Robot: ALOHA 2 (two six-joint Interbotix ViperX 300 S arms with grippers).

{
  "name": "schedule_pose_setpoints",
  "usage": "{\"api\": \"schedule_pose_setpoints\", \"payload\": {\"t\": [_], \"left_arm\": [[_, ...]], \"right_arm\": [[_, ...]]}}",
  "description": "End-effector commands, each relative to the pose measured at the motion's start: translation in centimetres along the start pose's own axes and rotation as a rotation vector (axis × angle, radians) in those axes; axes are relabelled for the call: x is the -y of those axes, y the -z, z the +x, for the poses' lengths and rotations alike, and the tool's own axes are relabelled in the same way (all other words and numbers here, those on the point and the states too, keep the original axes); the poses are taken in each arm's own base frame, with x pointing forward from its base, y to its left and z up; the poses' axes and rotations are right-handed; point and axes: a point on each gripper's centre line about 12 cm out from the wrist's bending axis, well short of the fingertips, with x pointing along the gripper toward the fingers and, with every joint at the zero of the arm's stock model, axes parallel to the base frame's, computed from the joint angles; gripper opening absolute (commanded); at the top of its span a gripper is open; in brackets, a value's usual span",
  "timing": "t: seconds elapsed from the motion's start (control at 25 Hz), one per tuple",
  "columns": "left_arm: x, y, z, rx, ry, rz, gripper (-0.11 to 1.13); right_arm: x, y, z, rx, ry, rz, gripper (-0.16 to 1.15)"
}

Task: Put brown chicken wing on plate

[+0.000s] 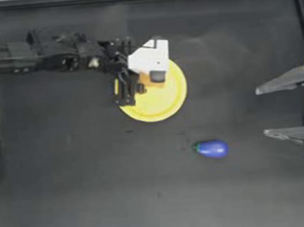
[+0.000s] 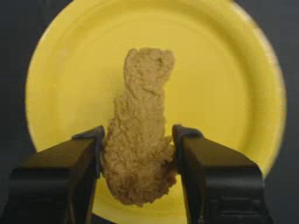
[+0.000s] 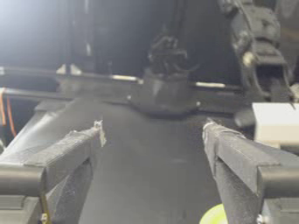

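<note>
Left gripper [image 2: 137, 146] over the yellow plate [image 2: 234, 87], jaws clenched on the brown chicken wing's [image 2: 143, 131] thick end. Right gripper [image 3: 152, 131] parked at the table's right edge, jaws spread.

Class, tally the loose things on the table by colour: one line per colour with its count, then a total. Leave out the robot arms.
Yellow: 1, the plate
Brown: 1, the brown chicken wing, held in the left gripper over the plate
Blue: 1, the blue toy on the table
Total: 3
</note>
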Motion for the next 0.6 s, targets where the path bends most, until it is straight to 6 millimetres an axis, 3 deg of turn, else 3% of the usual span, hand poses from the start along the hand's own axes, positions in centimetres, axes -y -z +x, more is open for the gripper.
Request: {"api": "schedule_pose_setpoints", "payload": {"t": [0.04, 0.24, 0.6], "left_arm": [[-1.3, -1.6, -1.0, 0.051, -0.03, 0.027, 0.26], [-1.6, -1.6, 0.2, 0.038, -0.022, 0.024, 0.26], [-0.7, -1.5, 0.7, 0.02, 0.054, 0.002, 0.31]], "right_arm": [[0.0, -0.3, 0.2, 0.008, 0.001, 0.003, 0.98], [0.0, -0.4, 0.2, 0.009, 0.0, 0.003, 0.98], [0.4, -0.3, 0.2, 0.007, 0.019, 0.002, 0.98]]}}
